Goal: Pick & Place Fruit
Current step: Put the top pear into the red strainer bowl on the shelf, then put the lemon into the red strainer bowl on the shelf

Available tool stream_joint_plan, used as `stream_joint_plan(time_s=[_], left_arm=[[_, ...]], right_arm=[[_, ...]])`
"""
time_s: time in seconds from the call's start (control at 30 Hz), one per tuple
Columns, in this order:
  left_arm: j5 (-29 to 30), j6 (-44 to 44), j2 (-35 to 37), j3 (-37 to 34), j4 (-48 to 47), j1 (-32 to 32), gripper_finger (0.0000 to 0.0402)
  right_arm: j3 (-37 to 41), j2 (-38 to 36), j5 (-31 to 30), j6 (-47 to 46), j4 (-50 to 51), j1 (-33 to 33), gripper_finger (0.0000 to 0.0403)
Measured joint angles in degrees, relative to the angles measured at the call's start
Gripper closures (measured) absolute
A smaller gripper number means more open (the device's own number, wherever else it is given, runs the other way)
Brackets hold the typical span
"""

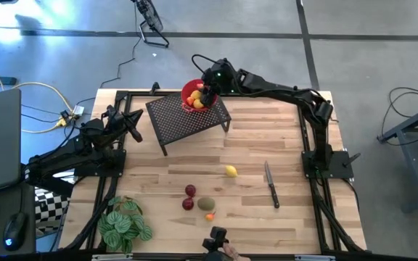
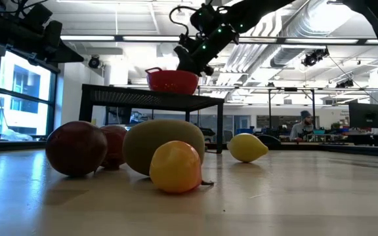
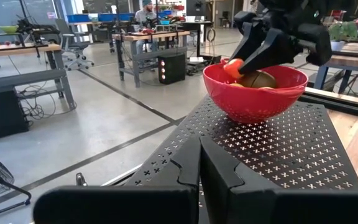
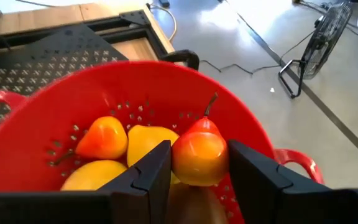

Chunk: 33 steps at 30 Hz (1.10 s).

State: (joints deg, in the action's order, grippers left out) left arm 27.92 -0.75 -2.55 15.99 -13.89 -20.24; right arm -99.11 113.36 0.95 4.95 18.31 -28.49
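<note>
**Operator:** List items by size, with counts.

**Technician:** One wooden counter [image 1: 267,138]. One black perforated stand [image 1: 187,119] at its far side, carrying one red bowl [image 4: 36,137]. One green leafy plant [image 1: 124,225] at the near left corner. One knife [image 1: 271,185] right of centre.

**Operator:** Hands?

**Technician:** Two. The right hand [image 4: 194,171] is over the bowl, its fingers around one pear-shaped red-yellow fruit [image 4: 199,149]. The left hand [image 3: 199,165] hangs at the stand's left edge, fingers together, holding nothing.

**Operator:** Fruit count and location?

**Technician:** In the bowl, beneath the piece between the fingers: one orange-red piece [image 4: 102,138], two yellow pieces [image 4: 148,142] and one brown piece. On the counter: one lemon [image 1: 231,172] near centre; then, clustered closer to the front edge, two dark red balls [image 1: 190,191], one olive-green oval [image 1: 206,204], one small orange piece [image 1: 210,216].
</note>
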Motion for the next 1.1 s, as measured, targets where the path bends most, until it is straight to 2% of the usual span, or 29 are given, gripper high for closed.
stream_joint_plan(time_s=[0.5, 0.9, 1.1], left_arm=[[0.00, 0.00, 0.00, 0.00, -0.01, -0.01, 0.0401], [0.00, 0.01, 0.00, 0.00, -0.01, -0.01, 0.0401], [0.00, 0.02, 0.00, 0.00, -0.01, -0.01, 0.0401]], right_arm=[[0.04, 0.08, 0.68, 2.76, -0.05, 0.09, 0.0260], [0.04, 0.06, 0.70, 4.16, -0.50, 0.15, 0.0222], [0.06, -1.42, -0.44, 5.90, -0.77, 0.87, 0.0224]])
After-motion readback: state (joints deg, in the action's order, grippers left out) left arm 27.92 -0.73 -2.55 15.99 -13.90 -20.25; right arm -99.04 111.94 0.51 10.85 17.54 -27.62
